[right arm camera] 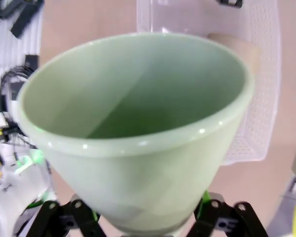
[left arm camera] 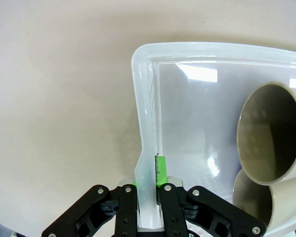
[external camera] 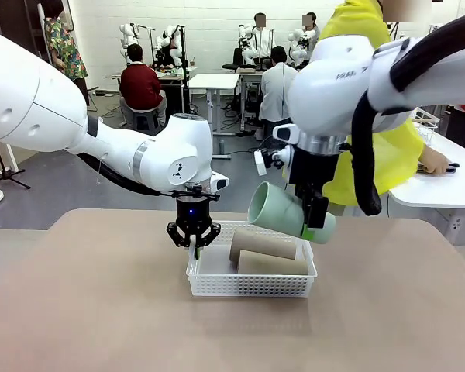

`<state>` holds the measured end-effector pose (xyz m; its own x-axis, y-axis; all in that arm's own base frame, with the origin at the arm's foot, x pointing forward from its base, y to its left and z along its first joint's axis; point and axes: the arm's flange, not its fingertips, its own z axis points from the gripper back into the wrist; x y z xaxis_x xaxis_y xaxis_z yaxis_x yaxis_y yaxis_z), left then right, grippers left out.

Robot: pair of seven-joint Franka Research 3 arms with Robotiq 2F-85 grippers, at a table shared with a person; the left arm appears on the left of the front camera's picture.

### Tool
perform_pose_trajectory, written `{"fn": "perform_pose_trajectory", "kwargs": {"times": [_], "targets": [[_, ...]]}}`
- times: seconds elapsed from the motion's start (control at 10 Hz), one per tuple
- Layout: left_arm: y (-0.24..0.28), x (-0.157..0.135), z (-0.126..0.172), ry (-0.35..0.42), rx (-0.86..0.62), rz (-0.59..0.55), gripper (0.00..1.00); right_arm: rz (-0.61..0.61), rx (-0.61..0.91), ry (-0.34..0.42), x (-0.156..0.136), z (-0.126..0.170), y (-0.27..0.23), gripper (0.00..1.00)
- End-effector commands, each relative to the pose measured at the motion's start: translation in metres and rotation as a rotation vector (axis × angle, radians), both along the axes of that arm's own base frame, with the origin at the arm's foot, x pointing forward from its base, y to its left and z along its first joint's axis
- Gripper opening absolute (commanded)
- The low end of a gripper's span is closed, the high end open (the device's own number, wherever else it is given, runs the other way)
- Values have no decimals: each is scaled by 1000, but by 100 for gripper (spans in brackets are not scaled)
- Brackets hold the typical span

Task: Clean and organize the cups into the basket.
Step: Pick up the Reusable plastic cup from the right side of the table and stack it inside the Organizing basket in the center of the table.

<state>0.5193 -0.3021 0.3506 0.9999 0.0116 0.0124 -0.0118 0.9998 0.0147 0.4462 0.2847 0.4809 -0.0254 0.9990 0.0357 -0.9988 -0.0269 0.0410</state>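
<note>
1. The left gripper (external camera: 194, 240) is clenched on the left short wall of the white basket (external camera: 248, 288); the left wrist view shows the rim pinched between its green pads (left arm camera: 160, 170), which looks like steadying.
2. Two tan cups (external camera: 265, 254) lie on their sides in the basket's right half, one atop the other, mouths toward the left gripper.
3. The right gripper (external camera: 316, 225) grasps the mint green cup (external camera: 283, 211) near its narrow base, holding it tilted in the air just above the basket's far rim, mouth toward the left.
4. The step in hand, as I judge it, is placing this last cup (the other two seem settled).
5. Next move: lower the cup on top of the tan pair, laid lengthwise, clear of the rim, before letting go.
</note>
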Motion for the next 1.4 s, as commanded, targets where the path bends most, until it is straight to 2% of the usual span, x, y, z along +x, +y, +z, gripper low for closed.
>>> {"fn": "perform_pose_trajectory", "kwargs": {"times": [0.0, 0.4, 0.6, 1.1, 1.3], "targets": [[0, -2, -1, 2, 6, -3, 0, -51, -46, -13, 26, -3, 23, 81], [0, -2, -1, 2, 6, -3, 0, -68, -72, -10, 50, -23, 40, 81], [0, -2, -1, 2, 6, -3, 0, -67, -81, 6, 59, -42, 42, 81], [0, -2, -1, 2, 6, -3, 0, -34, -77, 49, 59, -73, 48, 81], [0, -2, -1, 2, 6, -3, 0, -28, -66, 50, 59, -73, 46, 81]]}}
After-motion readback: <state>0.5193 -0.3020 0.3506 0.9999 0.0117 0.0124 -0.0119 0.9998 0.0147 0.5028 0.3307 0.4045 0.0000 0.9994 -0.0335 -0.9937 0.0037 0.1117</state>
